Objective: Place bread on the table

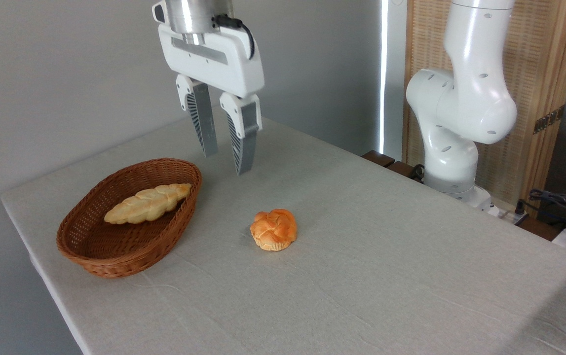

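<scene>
Bread lies on table, below empty pincer, jaws apart.

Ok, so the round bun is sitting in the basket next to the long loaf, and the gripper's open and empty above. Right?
Not quite. The round bun is out on the table, to the right of the basket; only the long loaf lies in it, as the camera view shows. The gripper is indeed open and empty above.

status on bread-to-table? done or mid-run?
Looks done: the bread sits on the table, outside the basket. In hand: nothing; the pincer hangs open and empty above the cloth. Left: nothing evident. The long loaf lies in the basket.
</scene>
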Controlling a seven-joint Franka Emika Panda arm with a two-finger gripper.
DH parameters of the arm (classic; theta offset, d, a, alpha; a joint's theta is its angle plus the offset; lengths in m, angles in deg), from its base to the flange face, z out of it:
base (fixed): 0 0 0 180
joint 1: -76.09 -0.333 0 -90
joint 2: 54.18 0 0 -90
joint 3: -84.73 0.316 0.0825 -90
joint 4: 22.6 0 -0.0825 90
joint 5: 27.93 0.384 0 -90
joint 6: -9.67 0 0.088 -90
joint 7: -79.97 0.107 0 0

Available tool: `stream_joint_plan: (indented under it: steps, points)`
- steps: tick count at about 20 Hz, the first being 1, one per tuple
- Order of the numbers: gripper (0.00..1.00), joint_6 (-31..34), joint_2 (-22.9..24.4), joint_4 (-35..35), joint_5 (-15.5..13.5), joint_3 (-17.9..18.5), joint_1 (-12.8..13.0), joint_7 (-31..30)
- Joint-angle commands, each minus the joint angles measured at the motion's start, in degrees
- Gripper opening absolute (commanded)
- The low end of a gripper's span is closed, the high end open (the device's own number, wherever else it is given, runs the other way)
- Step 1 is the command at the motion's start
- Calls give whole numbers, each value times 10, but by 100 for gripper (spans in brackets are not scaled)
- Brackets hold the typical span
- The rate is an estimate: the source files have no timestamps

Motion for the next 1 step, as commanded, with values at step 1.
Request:
stream_joint_plan:
  steps: [1]
  points:
    - [100,13,-9,-11,-27,26,0,2]
